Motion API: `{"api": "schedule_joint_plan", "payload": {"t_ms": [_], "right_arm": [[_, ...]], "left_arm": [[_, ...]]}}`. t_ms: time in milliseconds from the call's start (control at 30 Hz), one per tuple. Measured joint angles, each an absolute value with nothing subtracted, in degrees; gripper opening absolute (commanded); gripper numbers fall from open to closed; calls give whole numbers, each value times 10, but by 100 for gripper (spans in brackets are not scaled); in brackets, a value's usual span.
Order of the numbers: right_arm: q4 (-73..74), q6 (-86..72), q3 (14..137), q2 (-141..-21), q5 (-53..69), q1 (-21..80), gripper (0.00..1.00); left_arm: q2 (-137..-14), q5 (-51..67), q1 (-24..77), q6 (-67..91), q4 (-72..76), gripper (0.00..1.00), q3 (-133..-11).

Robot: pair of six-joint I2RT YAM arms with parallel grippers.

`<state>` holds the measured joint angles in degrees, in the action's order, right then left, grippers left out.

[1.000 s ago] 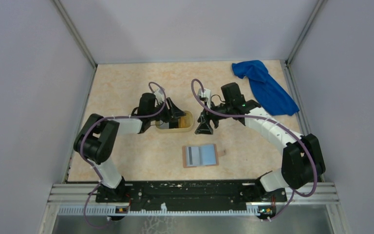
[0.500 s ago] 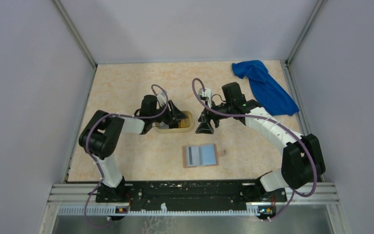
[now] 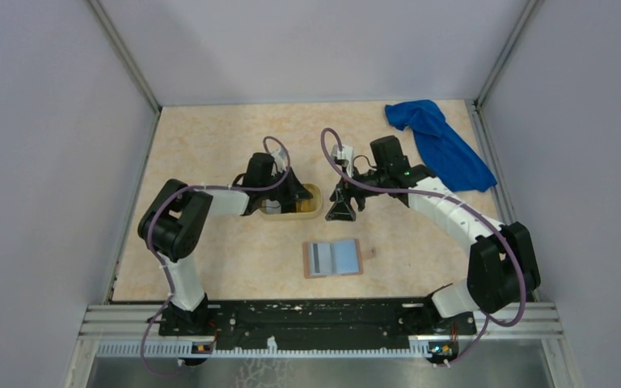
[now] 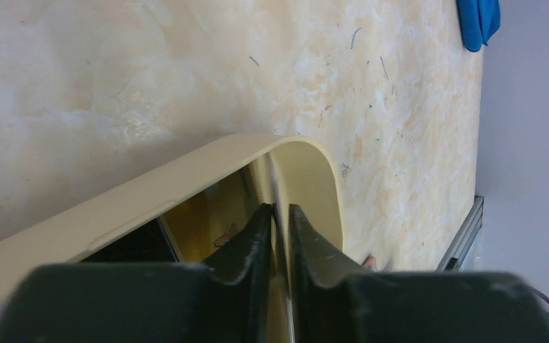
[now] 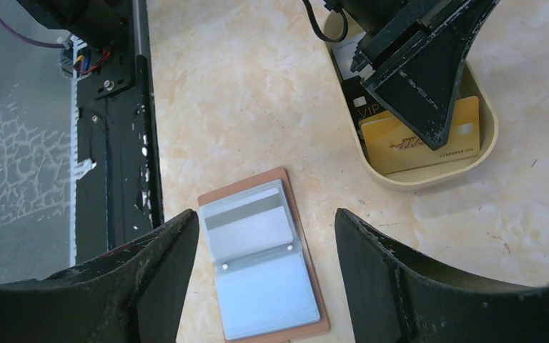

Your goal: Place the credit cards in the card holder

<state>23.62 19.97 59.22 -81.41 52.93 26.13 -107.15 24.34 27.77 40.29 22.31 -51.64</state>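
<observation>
Swung the left arm (image 3: 210,202) rightward over the last second, deeper over the pale yellow tray (image 5: 429,180), and drew the left fingers (image 4: 257,236) much closer together. Left them straddling a thin card edge (image 4: 272,184) that stood against the tray's inner wall; could not tell whether clamped on it or just short of contact.

Counted one credit card in the card holder (image 5: 264,300) already: lay open and flat on the table (image 3: 210,145), nearer the arm bases than the tray, one grey-blue slot panel holding a card with a dark stripe, the other bare. Saw a yellow card (image 5: 429,139), a black card (image 5: 361,107) beneath it and a white card (image 5: 343,50) further in, all in the tray. Judged the task past its first card, with the cards in the tray left to lift, carry and slot.

Held the right fingers (image 5: 372,243) spread wide and empty above the table between tray and holder, unmoved since a second back. Noted a blue cloth (image 3: 441,145) at the far right corner, well apart from everything. Reckoned the tray wall the main hindrance to the pick, and the right arm (image 3: 453,214), close beside the tray, something to steer around.
</observation>
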Motion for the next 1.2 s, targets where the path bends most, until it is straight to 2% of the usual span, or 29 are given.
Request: {"api": "schedule_joint_plan", "payload": {"t_ms": [67,267,633,733,900,1033,1200], "right_arm": [[236,199,592,-814,530,260,69],[236,199,592,-814,533,260,69],[235,205,592,-814,544,259,70],[213,198,581,-814,549,259,76],[149,134,542,-814,559,258,98],[58,40,510,-818,570,257,98],[-43,-61,484,-825,567,267,98]], "left_arm": [[-1072,240,277,400,218,0,-516],[-1058,221,278,382,216,0,-507],[-903,186,272,335,302,0,-381],[-850,184,271,333,346,0,-337],[-778,201,271,373,472,0,-251],[-781,213,277,443,607,0,-187],[-810,196,325,497,711,0,-170]]}}
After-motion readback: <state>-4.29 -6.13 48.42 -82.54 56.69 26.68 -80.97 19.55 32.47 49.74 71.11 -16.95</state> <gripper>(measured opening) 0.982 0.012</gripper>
